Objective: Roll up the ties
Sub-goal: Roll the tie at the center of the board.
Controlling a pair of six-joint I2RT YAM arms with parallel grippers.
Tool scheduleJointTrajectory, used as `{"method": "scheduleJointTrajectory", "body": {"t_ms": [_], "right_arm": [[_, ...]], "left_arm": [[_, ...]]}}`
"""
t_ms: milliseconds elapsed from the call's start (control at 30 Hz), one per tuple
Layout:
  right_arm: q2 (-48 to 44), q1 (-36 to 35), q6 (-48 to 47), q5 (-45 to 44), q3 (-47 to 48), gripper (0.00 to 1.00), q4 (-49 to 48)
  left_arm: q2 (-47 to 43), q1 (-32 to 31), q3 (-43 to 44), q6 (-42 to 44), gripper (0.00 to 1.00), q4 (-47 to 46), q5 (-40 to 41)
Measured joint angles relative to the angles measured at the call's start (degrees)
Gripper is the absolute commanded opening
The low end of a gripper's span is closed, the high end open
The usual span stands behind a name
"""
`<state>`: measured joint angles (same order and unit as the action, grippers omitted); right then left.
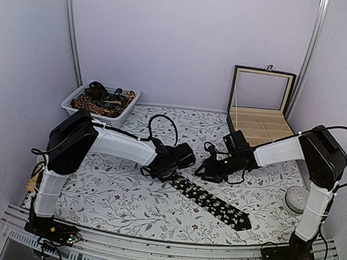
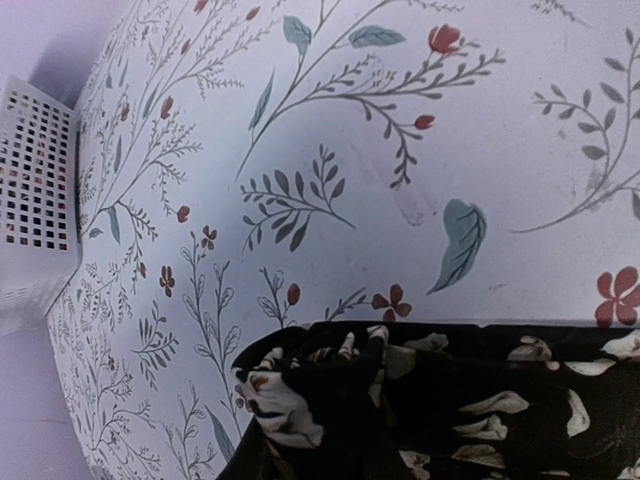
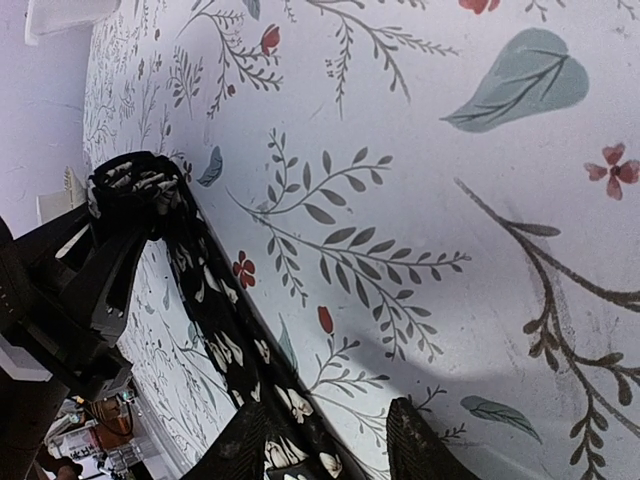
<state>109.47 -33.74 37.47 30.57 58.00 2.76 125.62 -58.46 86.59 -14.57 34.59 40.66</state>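
A black tie (image 1: 215,204) with pale flower specks lies slantwise on the flowered tablecloth, its wide tip near the front right. Its narrow end is bunched into a small roll (image 2: 290,400), and my left gripper (image 1: 171,168) is shut on that roll. The right wrist view shows this same roll (image 3: 135,185) in the left gripper's dark jaws. My right gripper (image 3: 330,445) hovers open just over the cloth beside the tie's middle stretch (image 3: 225,320). One of its fingers (image 3: 245,445) is above the tie, the other over bare cloth. It holds nothing.
A white basket (image 1: 126,109) at the back left holds more ties (image 1: 92,103), brownish and dark. An open box (image 1: 260,123) with compartments stands at the back right. A grey round object (image 1: 295,198) sits by the right arm.
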Motion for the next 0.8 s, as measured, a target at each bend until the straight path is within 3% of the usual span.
{"method": "scheduleJointTrajectory", "body": {"t_ms": [200,467,600,800], "right_arm": [[0.0,0.1,0.1,0.4,0.0,0.39,0.0],[-1.3,-0.4,2.5,5.3,-3.8,0.26,-1.3],[-1.3,-1.6,4.0,7.5,-4.6,0.25,-1.8],[-1.3,-3.7,5.5,9.0,-5.6,0.24,-2.9]], "left_arm": [[0.1,-0.6,0.8,-0.3,0.24,1.2,-1.4],[0.9,-2.0,1.6,-0.3,0.28,2.1,-1.7],[1.2,-2.3,2.1,-0.3,0.37,2.6,-2.0],[1.2,-2.8,2.6,-0.4,0.39,3.5,-2.4]]}}
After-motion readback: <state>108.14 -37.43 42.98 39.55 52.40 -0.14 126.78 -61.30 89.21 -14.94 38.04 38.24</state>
